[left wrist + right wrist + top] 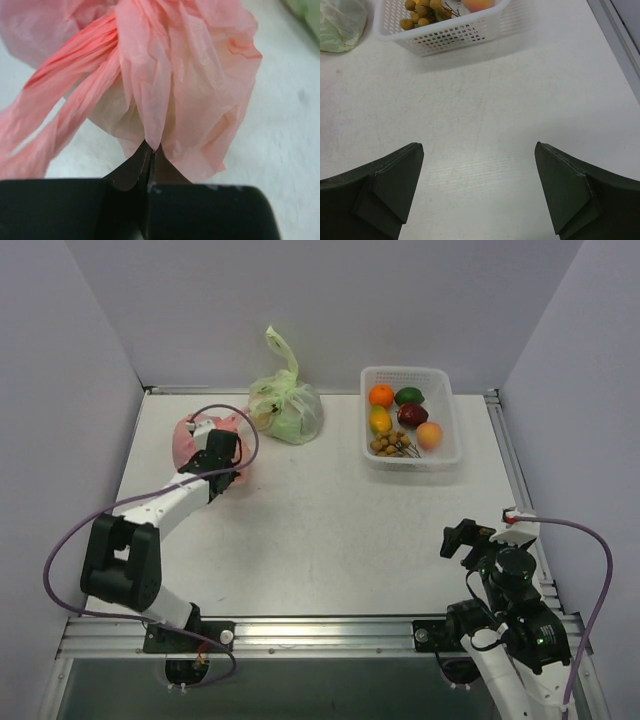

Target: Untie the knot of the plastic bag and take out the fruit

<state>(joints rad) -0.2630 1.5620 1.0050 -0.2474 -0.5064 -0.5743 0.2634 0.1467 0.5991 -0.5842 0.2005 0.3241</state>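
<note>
Right gripper — nearest the bases, on the right. Its jaws are spread wide over the bare table, holding nothing, well apart from the work.

Left gripper — reached out to the far left of the table. Its jaws are pressed together on a thin fold of the pink bag, pinching only a fold of film where the pleats run down to a point.

The bag sits on the table at far left, beside the green bag. From above it reads as a rounded lump with no clear long axis. In the left wrist view the pleats fan upward from the pinch to a gathered neck at the top of the frame. The two handle strips run from that neck diagonally down to the lower left, and that diagonal is their long axis. The knot itself cannot be picked out with certainty, though it probably lies where the strips meet the neck. What the bag holds is hidden by the plastic.

Judged step — loosening the tie. The pull should be slow and run along the pleats, away from the neck, because thin film may tear or slip from so small a bite. The free gripper could steady the body of the bag.

Farthest right is the white basket, with fruit in it.
</note>
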